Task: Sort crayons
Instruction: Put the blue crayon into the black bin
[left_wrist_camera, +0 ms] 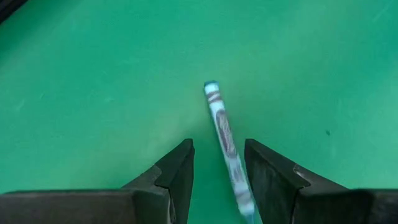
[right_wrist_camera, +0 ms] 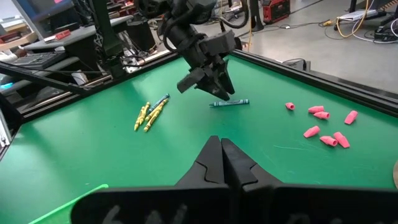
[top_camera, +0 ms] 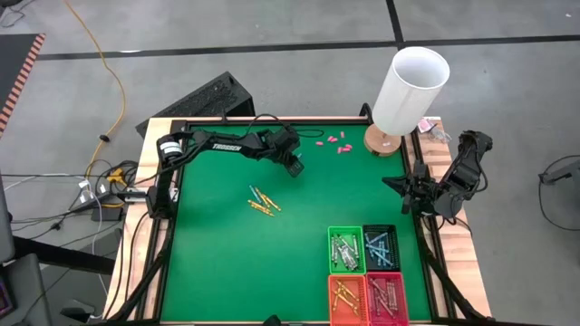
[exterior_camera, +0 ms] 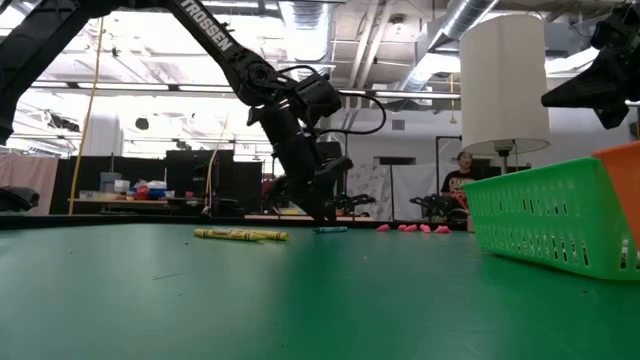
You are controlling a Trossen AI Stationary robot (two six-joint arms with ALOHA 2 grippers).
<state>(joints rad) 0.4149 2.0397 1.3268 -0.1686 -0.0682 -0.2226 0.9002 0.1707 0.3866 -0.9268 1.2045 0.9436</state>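
Even overhead light floods a green work table, with the ceiling fixtures blown out behind it.

In the low view, ceiling lights (exterior_camera: 300, 20) glare to near white and throw the left arm (exterior_camera: 290, 110) into dark silhouette, while the near edge of the table (exterior_camera: 300, 320) goes soft and out of focus. The white lamp shade (top_camera: 412, 86) reads bright from above, and shadows on the mat stay faint and short. The left wrist view is softly blurred: a light blue crayon (left_wrist_camera: 225, 140) shows a smeared label, and the dark fingers (left_wrist_camera: 177, 174) beside it lose detail. The right wrist view is clear, its own fingers (right_wrist_camera: 214, 165) nearly black.
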